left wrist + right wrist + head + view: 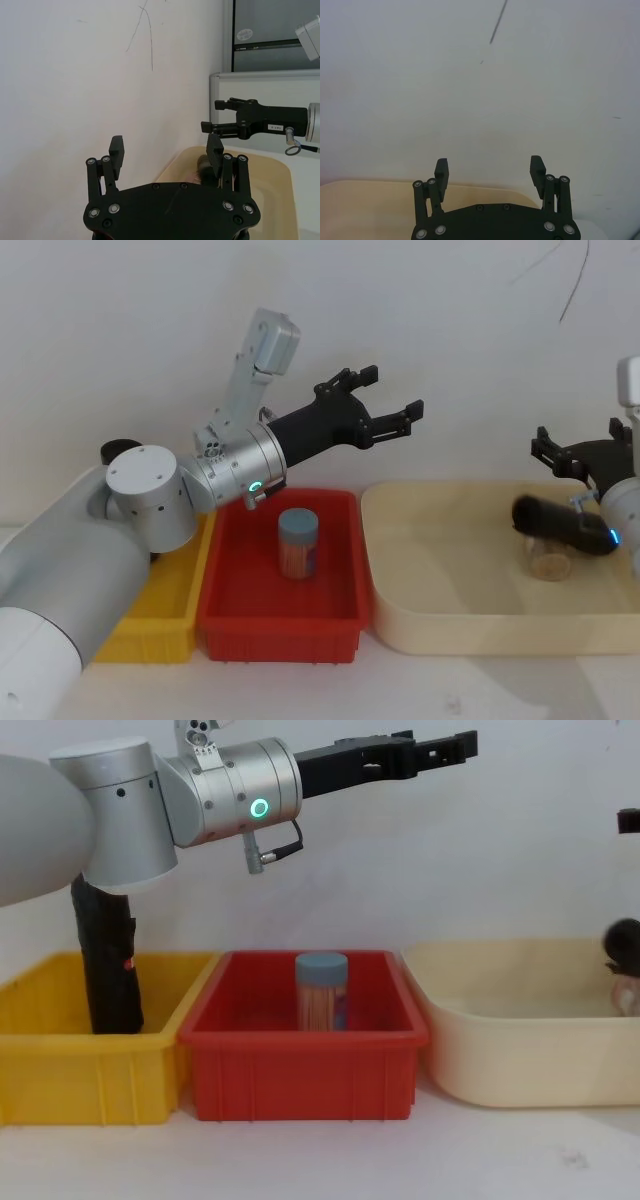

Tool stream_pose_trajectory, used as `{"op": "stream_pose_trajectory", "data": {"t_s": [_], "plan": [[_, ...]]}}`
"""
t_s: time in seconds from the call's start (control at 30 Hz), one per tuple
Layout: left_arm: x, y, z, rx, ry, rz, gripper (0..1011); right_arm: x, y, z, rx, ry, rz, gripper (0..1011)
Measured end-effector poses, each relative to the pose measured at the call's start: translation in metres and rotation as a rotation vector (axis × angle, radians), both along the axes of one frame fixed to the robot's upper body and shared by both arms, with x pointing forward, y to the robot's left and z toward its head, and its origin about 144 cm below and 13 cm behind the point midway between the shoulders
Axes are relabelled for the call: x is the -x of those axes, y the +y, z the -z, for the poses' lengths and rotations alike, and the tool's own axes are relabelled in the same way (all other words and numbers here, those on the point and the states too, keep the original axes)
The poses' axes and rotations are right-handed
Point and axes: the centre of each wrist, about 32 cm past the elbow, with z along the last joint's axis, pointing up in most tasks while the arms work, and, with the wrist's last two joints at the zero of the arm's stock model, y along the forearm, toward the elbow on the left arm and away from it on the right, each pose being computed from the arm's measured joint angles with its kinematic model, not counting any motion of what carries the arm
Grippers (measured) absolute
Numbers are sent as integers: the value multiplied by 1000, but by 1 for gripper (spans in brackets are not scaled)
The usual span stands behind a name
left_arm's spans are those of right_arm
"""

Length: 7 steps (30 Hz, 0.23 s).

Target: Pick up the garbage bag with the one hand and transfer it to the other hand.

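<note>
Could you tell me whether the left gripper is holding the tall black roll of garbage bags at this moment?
No: the left gripper is open in the air above the bins, while the tall black roll of garbage bags stands upright in the yellow plastic bin.

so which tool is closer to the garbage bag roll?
Left. The left tool is raised above the red bin, a bin over from the garbage bag roll; the right tool is over the cream tub.

white table [300,1160] bearing yellow bin [60,1065], red bin [305,1070], cream tub [520,1060]

Lab bench: sorting bins [300,1050], white wall [470,75]
</note>
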Motion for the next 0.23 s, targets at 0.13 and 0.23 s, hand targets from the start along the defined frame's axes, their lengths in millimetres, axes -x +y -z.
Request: {"op": "stream_pose_trajectory", "data": {"t_s": [0.13, 0.23], "plan": [[0, 0, 0, 0, 0, 0, 1001, 0, -3, 0, -2, -2, 12, 1001], [0, 0, 0, 0, 0, 0, 1001, 1, -4, -1, -2, -3, 17, 1001]]}}
